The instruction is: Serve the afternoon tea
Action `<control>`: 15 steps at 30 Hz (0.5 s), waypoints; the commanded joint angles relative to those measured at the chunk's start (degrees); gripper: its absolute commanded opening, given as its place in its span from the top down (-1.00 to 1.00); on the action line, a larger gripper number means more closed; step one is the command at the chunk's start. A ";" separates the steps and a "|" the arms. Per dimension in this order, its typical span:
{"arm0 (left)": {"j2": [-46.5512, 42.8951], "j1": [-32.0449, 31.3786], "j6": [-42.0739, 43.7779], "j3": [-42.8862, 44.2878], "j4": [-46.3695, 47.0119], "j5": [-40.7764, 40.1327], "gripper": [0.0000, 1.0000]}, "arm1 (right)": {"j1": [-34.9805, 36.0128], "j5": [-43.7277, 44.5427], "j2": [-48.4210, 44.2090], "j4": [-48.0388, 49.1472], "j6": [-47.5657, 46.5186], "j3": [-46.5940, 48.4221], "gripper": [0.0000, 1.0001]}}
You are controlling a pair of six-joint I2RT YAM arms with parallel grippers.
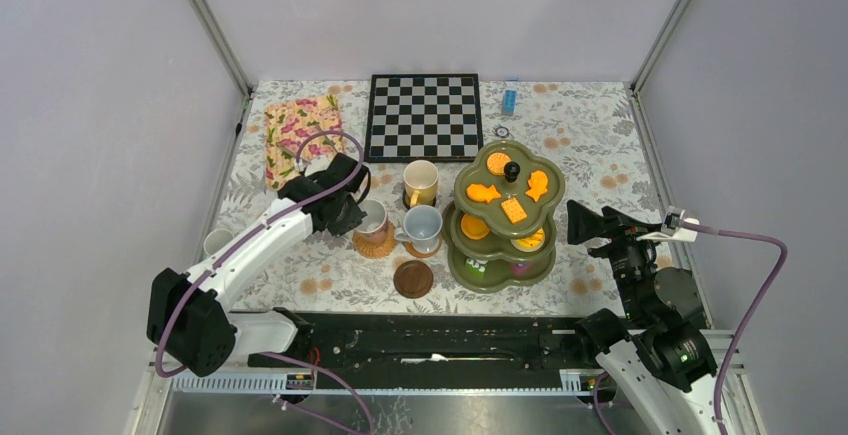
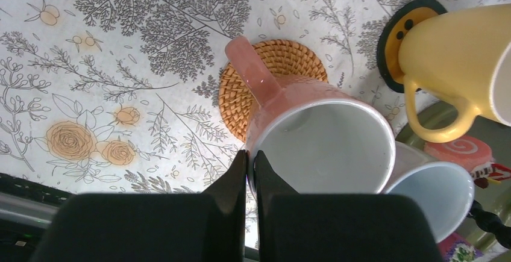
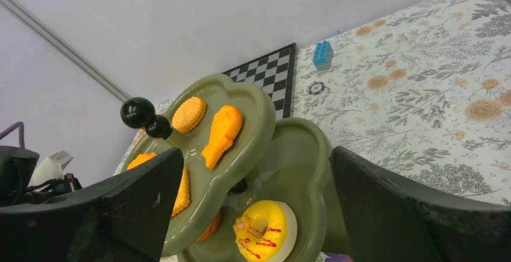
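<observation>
My left gripper is shut on the near rim of a pink mug, one finger inside and one outside. The mug stands over a woven coaster, handle pointing away; I cannot tell whether it touches. Beside it are a cream-yellow mug on a dark coaster, a pale blue mug and a bare brown coaster. The olive three-tier stand with black knob carries orange biscuits and a yellow doughnut. Just right of the stand, my right gripper is open and holds nothing.
A chessboard and a floral pink-yellow cloth lie at the back. A blue block and a small round token sit behind the stand. A white mug stands at the table's left edge.
</observation>
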 commanded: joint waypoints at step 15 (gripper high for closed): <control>-1.88 0.10 1.36 2.21 -1.23 -0.72 0.18 | 0.27 0.41 0.03 1.49 0.27 0.00 -0.97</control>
